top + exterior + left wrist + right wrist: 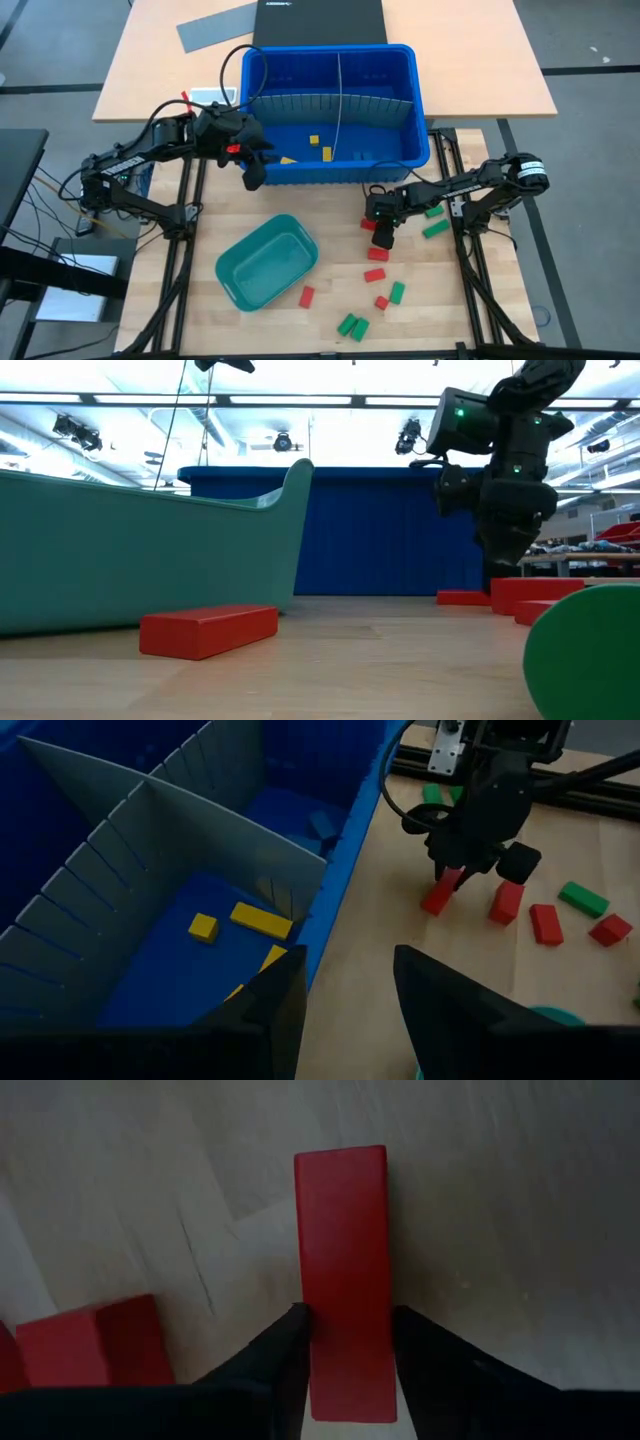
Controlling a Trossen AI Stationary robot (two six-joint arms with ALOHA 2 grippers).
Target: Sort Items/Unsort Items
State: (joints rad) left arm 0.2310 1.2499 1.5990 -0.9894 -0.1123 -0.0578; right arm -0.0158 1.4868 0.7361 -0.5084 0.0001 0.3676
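Observation:
Red and green blocks [375,274] lie scattered on the wooden table, to the right of a teal tray [266,262]. Several yellow blocks [262,920] lie on the floor of the blue divided bin [330,170]. My right gripper [382,238] points steeply down just in front of the bin, its fingers still part open around a red block [342,1230]. A second red block [90,1345] lies close beside it. My left gripper [345,1010] hovers open above the left end of the bin's near wall, with nothing between its fingers. My right gripper has the red block between its two fingers, one on each long side near one end [322,1342]. The fingers come from above, slanting steeply down, and lie across the block. The block lies flat on the wooden table.
The bin's tall near wall [400,530] stands just behind my right gripper. Green blocks [435,229] lie to its right, and more red and green ones [352,325] toward the near edge. A grey sheet [215,28] and a black object [318,20] lie beyond the bin.

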